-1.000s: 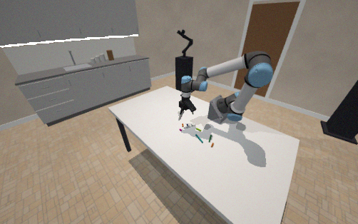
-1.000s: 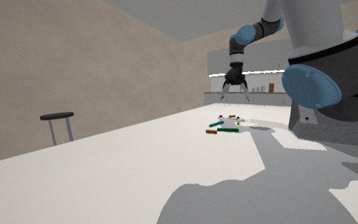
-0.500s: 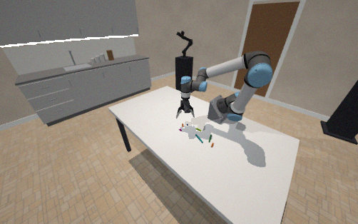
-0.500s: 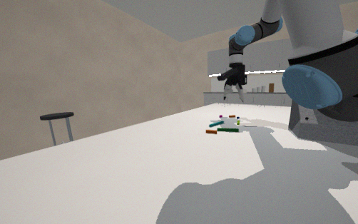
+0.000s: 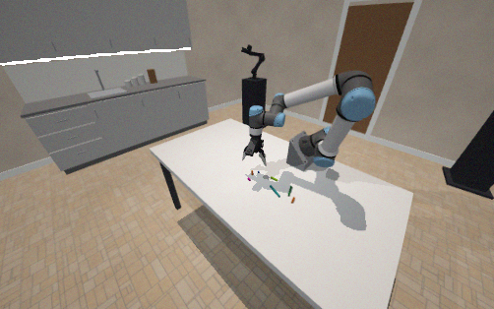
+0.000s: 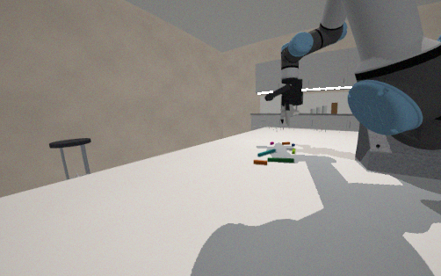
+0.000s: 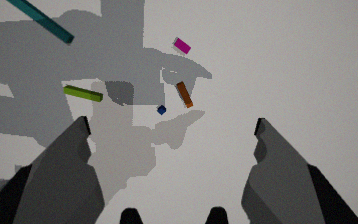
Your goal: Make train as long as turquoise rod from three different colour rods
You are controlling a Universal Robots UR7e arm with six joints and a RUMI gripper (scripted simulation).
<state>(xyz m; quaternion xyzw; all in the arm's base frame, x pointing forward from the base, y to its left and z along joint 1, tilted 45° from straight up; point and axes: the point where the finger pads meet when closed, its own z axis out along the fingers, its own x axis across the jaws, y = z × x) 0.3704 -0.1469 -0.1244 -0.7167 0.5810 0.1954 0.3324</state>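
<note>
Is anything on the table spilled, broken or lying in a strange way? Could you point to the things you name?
Nothing stands out. The turquoise rod [image 5: 275,191] [image 6: 266,152] [image 7: 46,21], the green rod [image 5: 290,191] [image 6: 281,160] and the smaller rods lie loose at various angles, which looks normal before a train is built. I see no spill or break, though fine damage would be too small to tell.

The arm [image 5: 311,93] [image 6: 327,35] reaches left in the top view, its elbow raised and bent; the wrist [image 5: 256,118] [image 6: 291,57] drops toward the gripper [image 5: 254,162] [image 6: 285,121] [image 7: 172,122], which hangs fingers downward; its two jaws stand wide apart, nothing between them.
</note>
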